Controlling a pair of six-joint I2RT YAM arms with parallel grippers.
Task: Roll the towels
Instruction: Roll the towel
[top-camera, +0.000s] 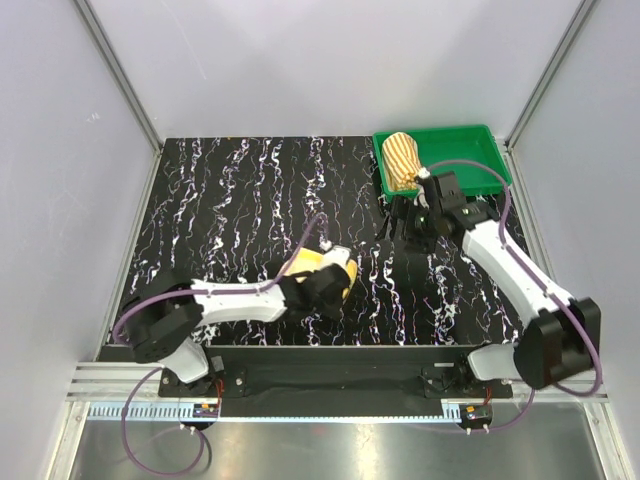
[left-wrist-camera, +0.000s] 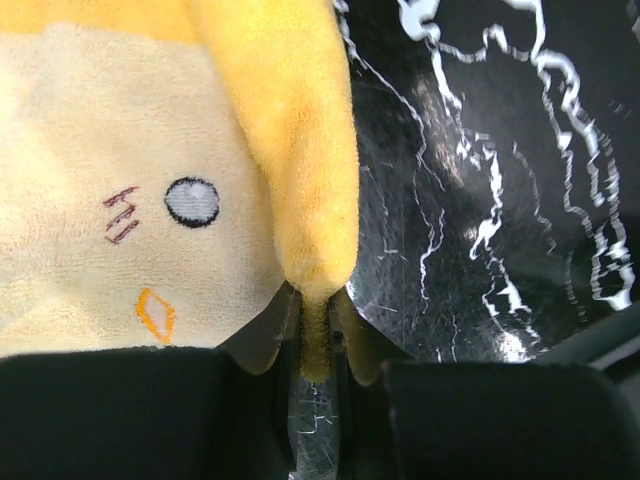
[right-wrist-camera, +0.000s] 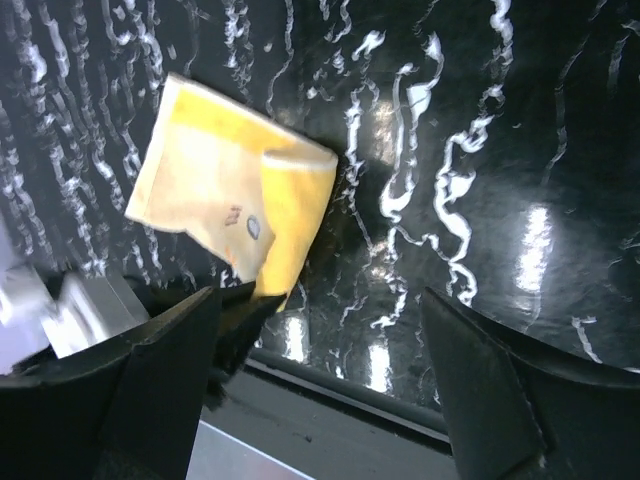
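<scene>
Bench: black top with white marbled streaks, carrying everything below.
Green tray: at the far right corner of the bench.
Striped towel: orange and cream, bundled into a roll, lying in the left end of the green tray.
Yellow towel: on the bench near the front, left of centre. A deeper yellow flap is folded over a paler face that bears a dark-ringed eye, an orange outline and small red marks.
Right gripper: jaws spread wide, poised over the bench just on the near side of the green tray.
Left gripper: pinched tight on the folded edge of the yellow towel.
</scene>
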